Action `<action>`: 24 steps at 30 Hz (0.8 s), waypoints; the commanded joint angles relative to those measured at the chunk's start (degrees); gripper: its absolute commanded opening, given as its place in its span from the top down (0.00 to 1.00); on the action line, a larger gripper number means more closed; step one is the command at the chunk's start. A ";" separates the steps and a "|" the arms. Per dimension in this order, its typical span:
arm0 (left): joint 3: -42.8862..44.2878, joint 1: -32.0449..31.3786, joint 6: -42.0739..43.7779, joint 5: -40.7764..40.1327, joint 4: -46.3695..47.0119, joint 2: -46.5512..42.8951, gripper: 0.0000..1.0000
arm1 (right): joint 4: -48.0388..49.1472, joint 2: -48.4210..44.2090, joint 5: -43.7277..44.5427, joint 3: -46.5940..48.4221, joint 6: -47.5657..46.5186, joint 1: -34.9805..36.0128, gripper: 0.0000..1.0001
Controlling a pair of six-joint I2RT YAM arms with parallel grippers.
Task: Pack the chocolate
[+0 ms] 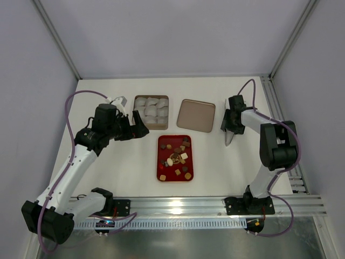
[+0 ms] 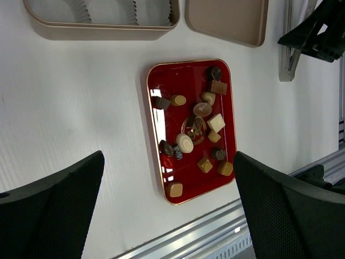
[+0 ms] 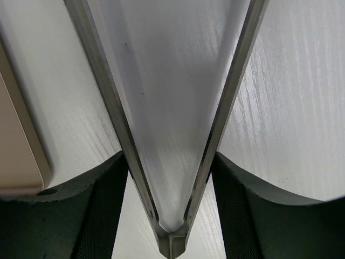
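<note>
**Task items.** You had the chocolate (image 2: 185, 143) lying loose and mixed on the red tray (image 2: 186, 81) at the centre of the surface (image 3: 302, 97). By the top view none had reached the box (image 2: 102, 29), so I judged packing not yet begun.

**Right arm.** Your right pincer (image 3: 170, 178) stood at about 2 o'clock from the tray, its fingers (image 3: 108, 210) pressed against the outer sides of the metal tongs (image 3: 108, 86), gripping both arms near the hinged end. The tongs' open tips pointed away toward the surface. I judged this hold sensible. The pieces are small and crowded, and the narrow tongs can single one out where the broad fingers could not.

**Left arm.** Your left pincer (image 2: 168, 155) hung at 10 o'clock from the tray, jaws wide apart and holding nothing. Its camera looked down on the tray.

**Surroundings.** The box sat at 11 o'clock from the tray, lined with white paper cups (image 2: 110, 9). Its tan lid (image 2: 229, 19) lay beside it at 1 o'clock, just beside the tongs.

**Obstructions.** The lid lay between the right pincer and the box, and the left pincer stood close to the box's near edge. Touching pieces on the tray may shift together.
</note>
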 commanded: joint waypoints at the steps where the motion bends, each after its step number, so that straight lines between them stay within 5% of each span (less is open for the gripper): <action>1: -0.10 -0.11 -0.03 0.62 2.25 0.04 0.00 | 1.30 -0.15 -1.80 -0.89 -0.53 -0.24 0.38; 5: -0.10 -0.12 -0.21 0.54 2.25 0.30 0.00 | 1.22 -2.69 -1.02 -1.59 -1.15 -0.15 0.50; 24: -0.36 -0.11 -1.09 -0.25 2.95 0.39 0.00 | -7.13 -20.01 -1.01 -0.71 -1.50 2.31 0.50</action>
